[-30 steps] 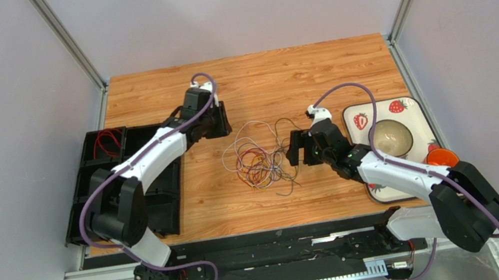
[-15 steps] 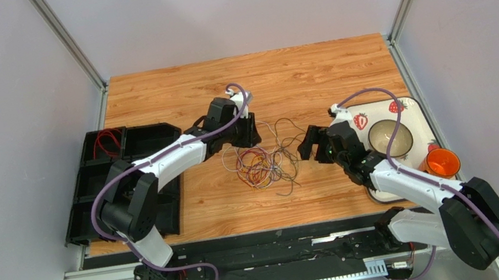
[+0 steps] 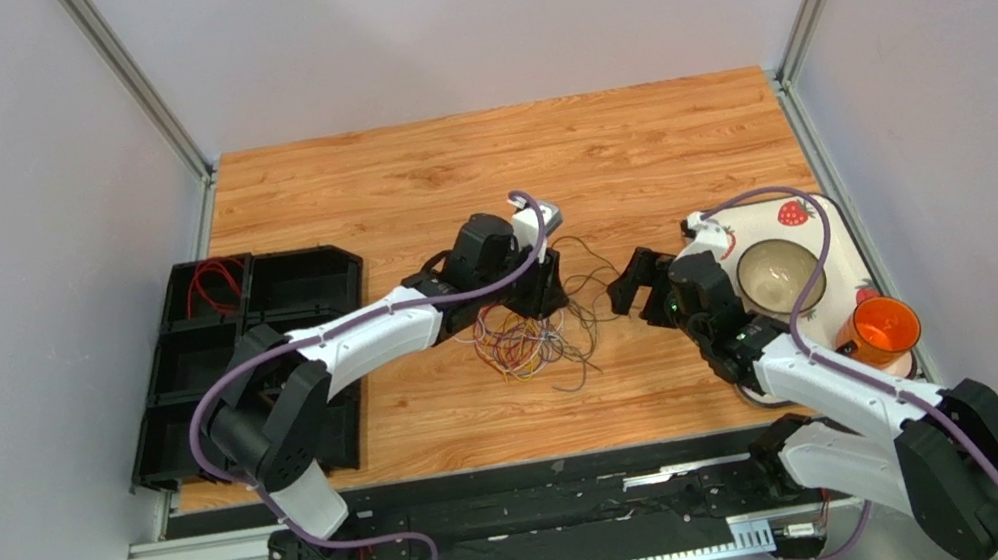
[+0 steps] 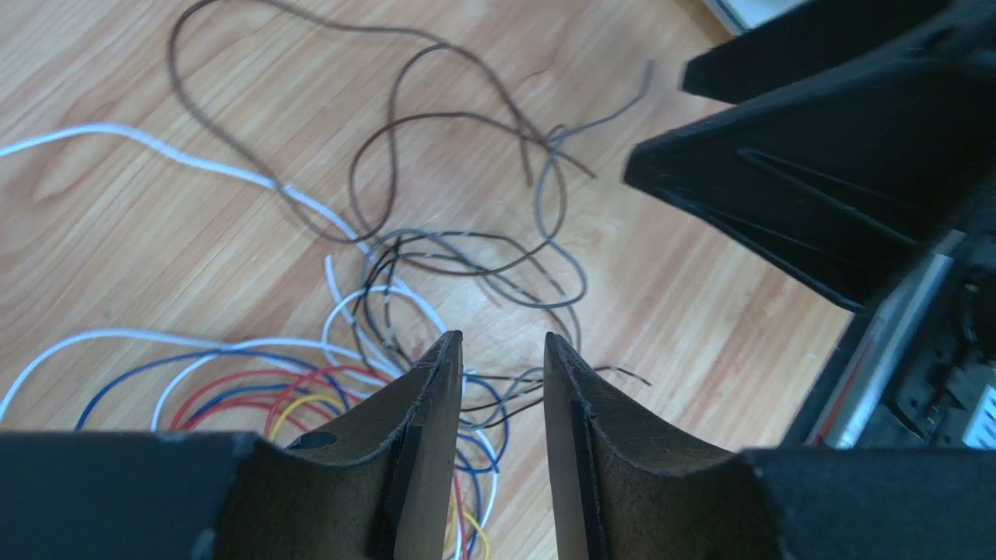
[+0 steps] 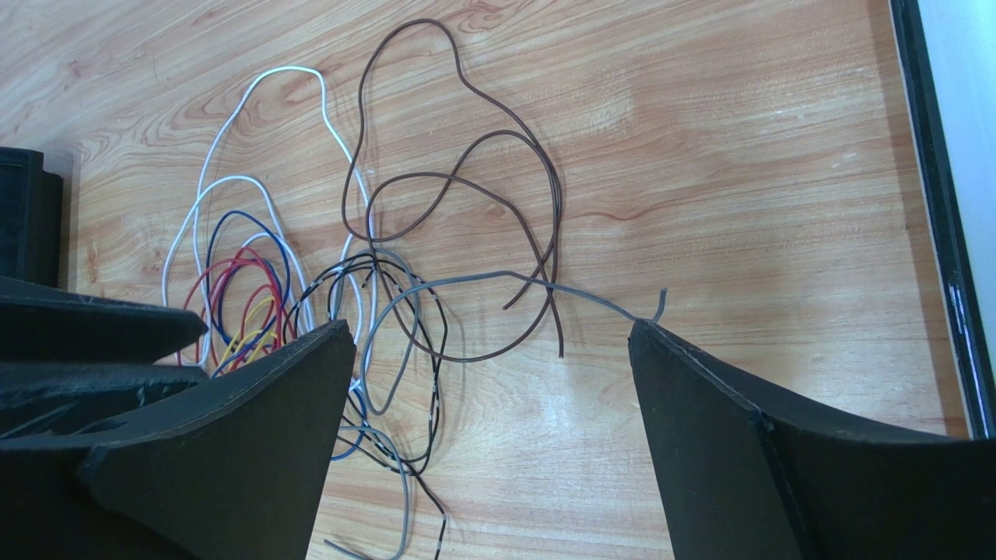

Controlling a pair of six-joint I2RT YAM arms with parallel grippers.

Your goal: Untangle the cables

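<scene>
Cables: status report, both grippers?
Left gripper part open over the cables. Right gripper wide open beside them. Cables in one tangle on the table. Nothing in the way.

Two tools: left tool, right tool. One tangle of cables on the tabletop between them. Seven colours among the strands: white, brown, grey, black, blue, red, yellow. Exact strand count not readable. One black tray at left, with one bunch of red wire in its far compartment. At right, one plate, one bowl, one orange cup.
</scene>
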